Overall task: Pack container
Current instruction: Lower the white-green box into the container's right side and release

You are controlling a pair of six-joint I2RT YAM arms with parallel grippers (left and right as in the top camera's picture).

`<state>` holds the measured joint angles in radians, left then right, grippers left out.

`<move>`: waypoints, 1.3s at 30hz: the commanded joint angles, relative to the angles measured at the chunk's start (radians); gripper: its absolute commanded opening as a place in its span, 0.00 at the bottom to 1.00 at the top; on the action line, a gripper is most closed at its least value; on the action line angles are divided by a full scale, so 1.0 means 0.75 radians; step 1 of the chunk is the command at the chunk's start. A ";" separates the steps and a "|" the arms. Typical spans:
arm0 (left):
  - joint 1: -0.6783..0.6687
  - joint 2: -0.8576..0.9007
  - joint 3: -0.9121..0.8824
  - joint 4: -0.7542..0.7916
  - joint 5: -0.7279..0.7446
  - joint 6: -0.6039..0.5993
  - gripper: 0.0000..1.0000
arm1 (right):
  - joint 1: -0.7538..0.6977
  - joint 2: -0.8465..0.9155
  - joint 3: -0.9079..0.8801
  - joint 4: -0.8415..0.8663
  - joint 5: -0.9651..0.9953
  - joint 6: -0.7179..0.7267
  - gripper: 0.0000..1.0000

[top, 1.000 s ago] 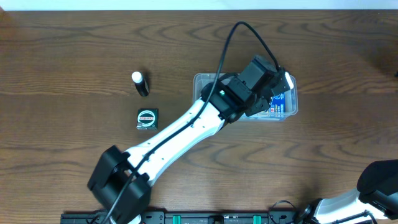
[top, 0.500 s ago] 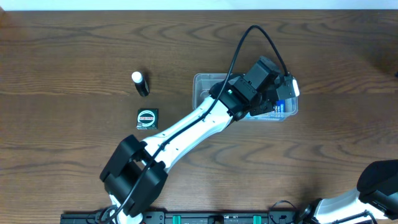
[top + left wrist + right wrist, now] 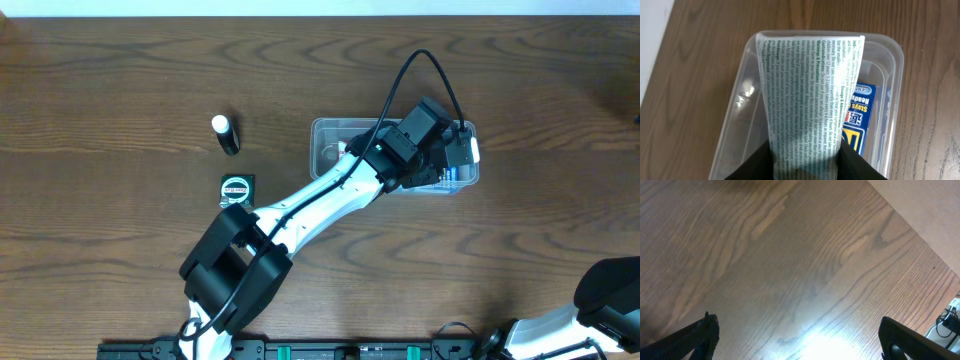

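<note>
I have the left pincer (image 3: 807,162) closed on a white medicine carton covered in fine print. In the left wrist view its two black fingers (image 3: 757,162) press the carton's sides at the bottom edge of the picture. The carton runs lengthwise over the container (image 3: 737,105), and its flat end shows up by the far rim. I cannot tell whether that end touches the plastic.

The container sits on the desk (image 3: 120,80) a little right of centre and towards the far side, with its long side running left to right. From overhead its left part (image 3: 325,150) shows clear and see-through, while the left arm (image 3: 310,205) covers most of the rest. That arm reaches up from the near-left edge of the desk. A blue box (image 3: 862,120) with white lettering lies flat inside the container, along the wall to the right of the carton and partly under it.

Left of the container, well apart from it, a small dark stick with a white cap (image 3: 225,133) lies on the wood. Just nearer to me is a small black square pack with a round label (image 3: 237,189).

The right pincer (image 3: 797,325) stands wide open over bare wood with nothing between its fingers. The right arm (image 3: 610,300) only shows at the near-right corner from overhead.
</note>
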<state>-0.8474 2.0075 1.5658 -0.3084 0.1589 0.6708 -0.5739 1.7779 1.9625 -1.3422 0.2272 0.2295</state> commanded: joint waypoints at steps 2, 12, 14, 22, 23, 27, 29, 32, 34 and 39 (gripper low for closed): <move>-0.004 0.022 0.004 0.005 0.025 0.018 0.38 | -0.011 -0.011 0.007 -0.001 0.006 -0.009 0.99; -0.004 0.042 0.004 0.005 0.063 0.024 0.45 | -0.011 -0.011 0.007 -0.001 0.006 -0.009 0.99; -0.004 0.047 0.003 0.005 0.063 0.046 0.44 | -0.011 -0.011 0.007 -0.001 0.006 -0.008 0.99; -0.003 0.062 0.003 0.006 0.062 0.140 0.44 | -0.011 -0.011 0.007 -0.001 0.006 -0.009 0.99; -0.003 0.062 0.004 0.006 0.062 0.142 0.45 | -0.011 -0.011 0.007 -0.001 0.006 -0.008 0.99; -0.003 0.062 0.004 0.006 0.060 0.142 0.80 | -0.011 -0.011 0.007 -0.001 0.006 -0.008 0.99; -0.003 0.062 0.004 0.007 0.049 0.142 0.85 | -0.011 -0.011 0.007 -0.001 0.006 -0.008 0.99; -0.003 0.060 0.004 0.007 0.047 0.136 0.85 | -0.011 -0.011 0.007 -0.001 0.006 -0.008 0.99; -0.003 0.058 0.004 0.008 0.046 0.125 0.85 | -0.011 -0.011 0.007 -0.001 0.006 -0.008 0.99; -0.003 0.042 0.004 0.011 -0.030 0.071 0.84 | -0.011 -0.011 0.007 -0.001 0.006 -0.008 0.99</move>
<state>-0.8474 2.0415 1.5658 -0.3023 0.1753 0.7544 -0.5739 1.7779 1.9625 -1.3422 0.2272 0.2298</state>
